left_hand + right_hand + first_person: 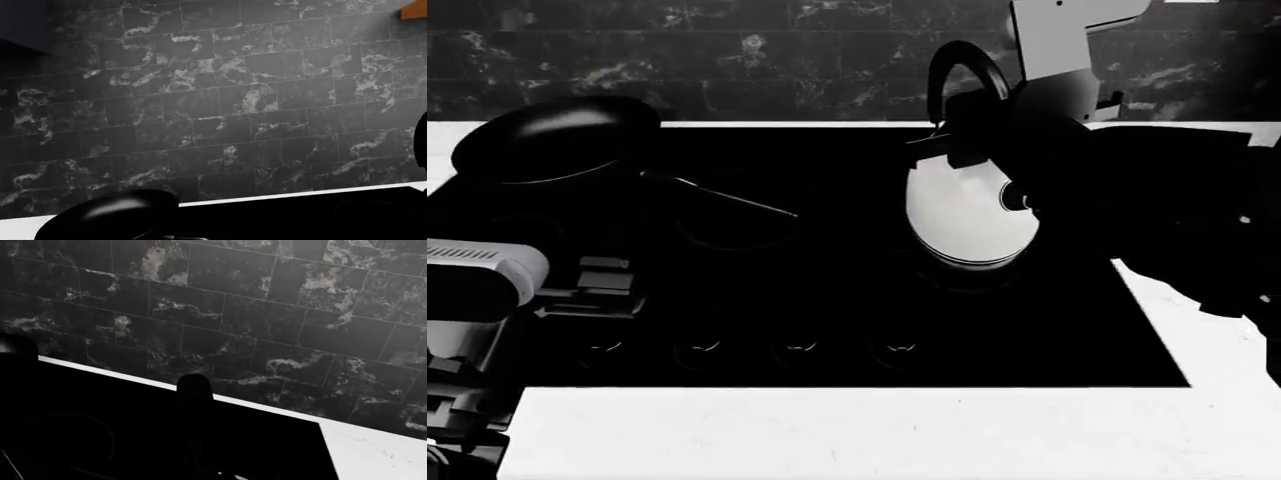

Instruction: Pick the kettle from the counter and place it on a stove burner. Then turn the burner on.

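The kettle (pixel 968 220) is tilted over the glossy black cooktop (pixel 827 300), at its right rear part, over a faint stove burner (pixel 961 280) ring. The right gripper (pixel 994 130) sits at the kettle's arched handle, touching it, though whether it clasps the handle cannot be told. The left gripper (pixel 587 290) hovers well apart, near the frying pan (pixel 554 140); its grip cannot be told either.

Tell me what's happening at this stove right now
A two-armed robot is working at a black glass cooktop. Its right arm is up against the white kettle, which is over the cooktop's right side, apparently tilted. The arm is too dark to tell whether the gripper is closed on it. A black frying pan sits at the back left. The left gripper hovers low at the left, holding nothing.
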Motion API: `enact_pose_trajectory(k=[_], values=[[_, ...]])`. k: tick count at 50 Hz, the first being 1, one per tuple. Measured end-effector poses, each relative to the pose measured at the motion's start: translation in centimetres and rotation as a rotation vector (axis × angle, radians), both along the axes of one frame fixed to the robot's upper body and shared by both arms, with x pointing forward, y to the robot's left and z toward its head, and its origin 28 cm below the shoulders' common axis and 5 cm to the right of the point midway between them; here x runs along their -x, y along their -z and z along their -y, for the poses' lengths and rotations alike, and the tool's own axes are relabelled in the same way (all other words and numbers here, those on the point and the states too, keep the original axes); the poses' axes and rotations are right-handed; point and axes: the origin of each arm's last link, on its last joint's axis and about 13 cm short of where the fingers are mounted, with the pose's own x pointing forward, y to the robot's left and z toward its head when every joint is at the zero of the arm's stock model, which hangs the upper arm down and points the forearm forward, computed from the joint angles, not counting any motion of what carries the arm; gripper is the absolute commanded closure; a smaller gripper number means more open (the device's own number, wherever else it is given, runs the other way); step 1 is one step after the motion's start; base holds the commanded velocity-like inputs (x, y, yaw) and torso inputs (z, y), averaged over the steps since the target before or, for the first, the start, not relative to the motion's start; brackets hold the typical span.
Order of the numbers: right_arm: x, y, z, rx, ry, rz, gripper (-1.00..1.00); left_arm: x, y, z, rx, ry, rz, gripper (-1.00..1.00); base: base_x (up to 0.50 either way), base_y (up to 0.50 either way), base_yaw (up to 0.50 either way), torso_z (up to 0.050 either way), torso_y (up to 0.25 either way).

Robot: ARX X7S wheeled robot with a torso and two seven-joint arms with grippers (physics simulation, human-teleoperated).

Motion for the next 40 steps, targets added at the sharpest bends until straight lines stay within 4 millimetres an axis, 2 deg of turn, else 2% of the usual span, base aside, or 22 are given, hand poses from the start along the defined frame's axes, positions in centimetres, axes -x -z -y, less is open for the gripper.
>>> enact_pose_trajectory(k=[21, 40], values=[[-2.2, 0.7, -1.0, -0.003, 0.024, -0.016, 1.0, -0.1, 0.2, 0.0, 0.001, -0.002, -0.005, -1.0, 0.0, 0.0, 0.0, 0.001, 0.0], [-4.6, 2.7, -1.3, -0.02, 0.091, -0.082, 1.0, -0.3, 0.5, -0.3, 0.009, -0.009, -0.012, -1.0, 0.0, 0.0, 0.0, 0.0, 0.001]])
